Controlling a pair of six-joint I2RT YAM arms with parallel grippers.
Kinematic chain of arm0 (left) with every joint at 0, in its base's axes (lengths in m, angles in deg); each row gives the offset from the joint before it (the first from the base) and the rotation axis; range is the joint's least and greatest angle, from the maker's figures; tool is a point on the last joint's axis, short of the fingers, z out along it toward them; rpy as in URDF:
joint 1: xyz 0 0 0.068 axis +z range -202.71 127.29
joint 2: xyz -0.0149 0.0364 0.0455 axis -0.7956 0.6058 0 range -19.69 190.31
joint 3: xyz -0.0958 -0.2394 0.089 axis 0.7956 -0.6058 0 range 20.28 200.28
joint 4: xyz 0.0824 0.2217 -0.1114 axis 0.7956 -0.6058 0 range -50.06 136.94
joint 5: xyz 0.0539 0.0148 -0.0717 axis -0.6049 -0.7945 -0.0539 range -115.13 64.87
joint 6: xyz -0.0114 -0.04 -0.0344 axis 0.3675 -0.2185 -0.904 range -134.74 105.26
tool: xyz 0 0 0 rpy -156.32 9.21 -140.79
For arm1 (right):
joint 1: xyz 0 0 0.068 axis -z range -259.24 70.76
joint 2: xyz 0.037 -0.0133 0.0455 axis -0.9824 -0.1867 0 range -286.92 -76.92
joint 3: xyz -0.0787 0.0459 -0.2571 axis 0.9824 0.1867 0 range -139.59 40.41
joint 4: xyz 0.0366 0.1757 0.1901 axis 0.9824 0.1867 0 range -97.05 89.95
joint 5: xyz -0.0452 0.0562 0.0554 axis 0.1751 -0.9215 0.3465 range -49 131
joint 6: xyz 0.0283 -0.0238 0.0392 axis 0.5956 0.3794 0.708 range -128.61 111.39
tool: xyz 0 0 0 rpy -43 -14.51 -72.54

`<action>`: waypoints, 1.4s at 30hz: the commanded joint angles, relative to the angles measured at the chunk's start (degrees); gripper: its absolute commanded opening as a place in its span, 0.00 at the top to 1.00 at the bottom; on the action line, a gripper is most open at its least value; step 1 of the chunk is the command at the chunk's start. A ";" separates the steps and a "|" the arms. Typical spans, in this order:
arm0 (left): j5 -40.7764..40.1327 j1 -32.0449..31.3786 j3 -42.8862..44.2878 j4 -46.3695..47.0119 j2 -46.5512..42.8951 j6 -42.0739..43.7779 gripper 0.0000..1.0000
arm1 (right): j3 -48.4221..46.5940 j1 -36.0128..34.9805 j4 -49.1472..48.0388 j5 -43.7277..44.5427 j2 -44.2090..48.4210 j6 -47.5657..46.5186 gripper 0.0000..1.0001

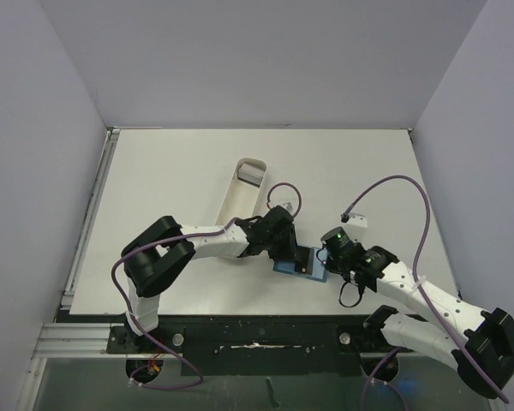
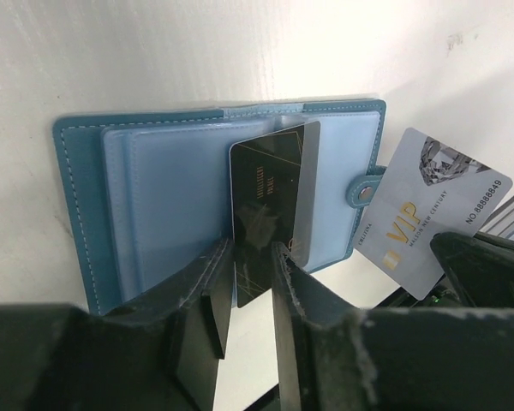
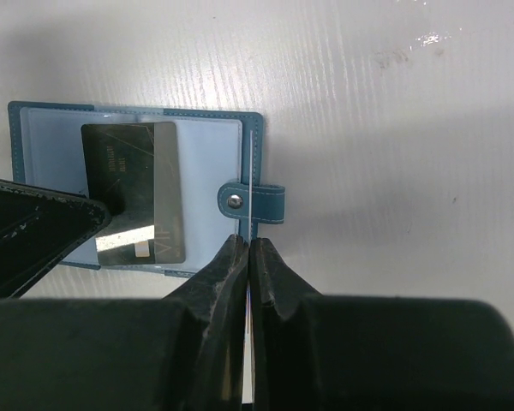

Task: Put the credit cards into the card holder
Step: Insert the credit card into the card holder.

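I assess this as a robotics lab test cell, not a home or a shop. Grounds: a bare white table [image 1: 351,171] is boxed in by plain grey partition walls [image 1: 265,60]. My left arm [image 1: 167,257] and right arm [image 1: 428,301] are bolted to a black base plate [image 1: 240,330]. An aluminium rail [image 1: 68,342] runs along the frame. Purple cables [image 1: 394,177] loop openly to the wrists.

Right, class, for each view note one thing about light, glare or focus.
Top external: soft, even light, only faint shadows by the arms on the table. Left wrist: the left gripper's fingers loom dark and soft, yet the grey card prints sharp. Right wrist: sheen washes out the black card's lower half; a glare spot marks the table's upper right.
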 commanded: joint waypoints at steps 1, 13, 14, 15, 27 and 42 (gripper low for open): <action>-0.48 -0.05 -0.84 5.18 -2.30 0.15 0.75 | 0.63 -0.15 -1.68 1.15 1.43 0.58 1.00; -0.40 0.31 -2.06 7.66 -1.58 0.37 0.72 | -3.29 -0.04 2.50 4.33 2.55 0.72 1.00; -0.62 0.31 -1.99 7.42 -1.58 0.48 0.72 | -3.63 -0.01 3.02 4.78 2.43 0.79 1.00; -0.84 0.31 -1.95 7.21 -1.58 0.58 0.72 | -4.00 0.07 3.53 5.26 2.30 0.85 1.00; -2.52 0.22 -0.89 6.11 -1.84 2.51 0.71 | -6.04 3.12 6.53 6.61 -0.43 0.75 1.00; -3.20 -0.95 1.43 6.26 -1.73 6.22 0.69 | -2.30 4.08 -0.94 2.48 -2.97 -0.98 1.00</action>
